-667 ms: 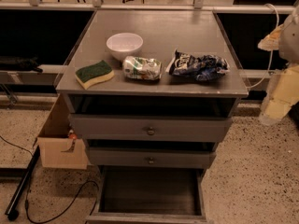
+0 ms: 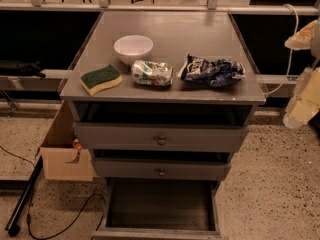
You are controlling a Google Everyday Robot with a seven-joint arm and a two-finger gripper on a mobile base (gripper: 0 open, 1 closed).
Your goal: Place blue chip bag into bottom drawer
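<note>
**Four things up top, bag untouched**

It lies on the tabletop, with packet, sponge and bowl to its left. Right of the bag, off the edge, hangs the hand, open. Below the bag the bottom drawer stands pulled out, likely to receive it.

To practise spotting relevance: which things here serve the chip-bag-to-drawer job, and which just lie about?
Job: blue chip bag on the cabinet top; bottom drawer, pulled open; gripper, at the right edge of view.
Lying about: white bowl; green sponge; green-and-white packet; cardboard box.
</note>
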